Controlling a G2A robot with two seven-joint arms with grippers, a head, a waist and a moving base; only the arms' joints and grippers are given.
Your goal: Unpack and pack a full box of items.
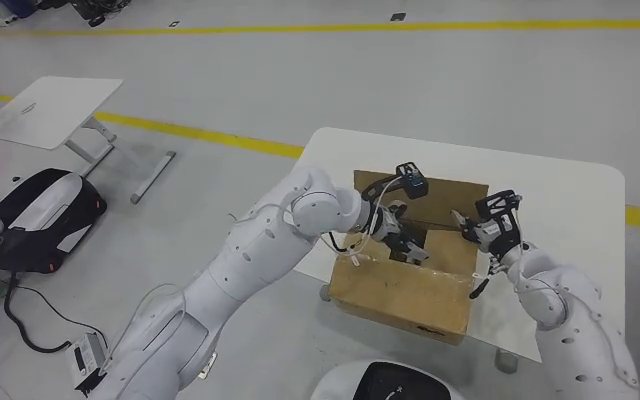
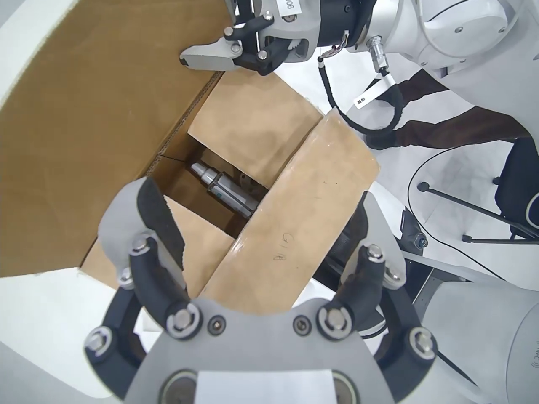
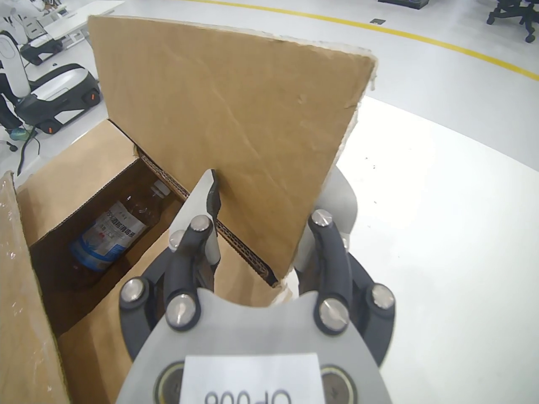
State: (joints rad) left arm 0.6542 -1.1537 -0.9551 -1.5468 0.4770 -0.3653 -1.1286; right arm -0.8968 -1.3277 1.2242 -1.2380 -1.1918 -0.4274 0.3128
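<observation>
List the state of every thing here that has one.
box: partly open, items inside
upright flap: raised, between the fingers of the right gripper
right gripper: half open, closing on the upright flap
left gripper: open, astride the near flap
bottle: lying on its side in the box

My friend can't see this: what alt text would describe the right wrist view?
The right gripper sits at the corner of an upright cardboard flap on an open box. Inside lies a clear bottle with a blue-and-white label.
</observation>
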